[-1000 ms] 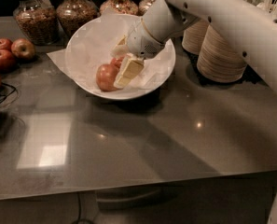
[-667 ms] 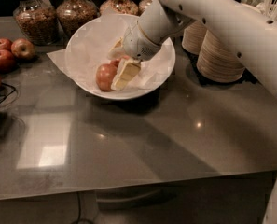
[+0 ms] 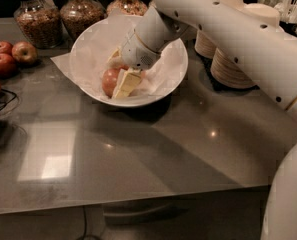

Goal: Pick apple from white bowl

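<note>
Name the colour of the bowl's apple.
Red, in camera view; gripper at the apple inside the white bowl.

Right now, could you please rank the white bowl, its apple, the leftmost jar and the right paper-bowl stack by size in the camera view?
1. Bowl.
2 and 3. Jar and stack: unsure, since the frame crops the jar and the arm hides part of the stack.
4. Apple, at the gripper inside the bowl.

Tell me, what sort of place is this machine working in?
Probably a break-room or café snack counter: jars of dry snacks, stacked paper bowls and loose apples line a grey countertop. The claw is down inside the white bowl, at the apple there.
</note>
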`<state>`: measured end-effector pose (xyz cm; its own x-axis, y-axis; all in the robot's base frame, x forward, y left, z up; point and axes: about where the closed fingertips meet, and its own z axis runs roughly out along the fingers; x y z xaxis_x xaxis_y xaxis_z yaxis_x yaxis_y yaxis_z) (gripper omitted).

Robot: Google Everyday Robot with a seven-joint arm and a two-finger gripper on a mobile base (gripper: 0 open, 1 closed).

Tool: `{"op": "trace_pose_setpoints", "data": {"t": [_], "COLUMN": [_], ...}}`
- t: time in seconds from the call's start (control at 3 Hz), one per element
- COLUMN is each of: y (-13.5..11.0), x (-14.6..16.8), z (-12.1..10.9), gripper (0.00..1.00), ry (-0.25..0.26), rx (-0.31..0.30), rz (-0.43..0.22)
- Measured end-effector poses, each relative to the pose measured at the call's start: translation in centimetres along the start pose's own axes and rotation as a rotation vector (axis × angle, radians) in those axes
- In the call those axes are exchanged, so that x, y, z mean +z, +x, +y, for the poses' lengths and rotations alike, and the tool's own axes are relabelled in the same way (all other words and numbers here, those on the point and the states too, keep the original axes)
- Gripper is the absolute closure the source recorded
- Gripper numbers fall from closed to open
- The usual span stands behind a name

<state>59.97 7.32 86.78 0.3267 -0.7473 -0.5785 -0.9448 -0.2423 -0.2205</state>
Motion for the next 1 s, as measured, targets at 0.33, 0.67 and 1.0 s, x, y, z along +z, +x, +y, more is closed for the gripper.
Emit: {"op": "trace_pose_setpoints", "data": {"t": [0.33, 0.67, 1.0], "y": [0.32, 1.08, 1.07], "x": [0.12, 0.24, 0.24], "z": [-0.10, -0.18, -0.18], "gripper": [0.35, 0.35, 0.44], "ry": [0.001, 0.008, 0.008], "rx": [0.004, 0.016, 0.016], "rz": [0.002, 0.008, 0.008]}}
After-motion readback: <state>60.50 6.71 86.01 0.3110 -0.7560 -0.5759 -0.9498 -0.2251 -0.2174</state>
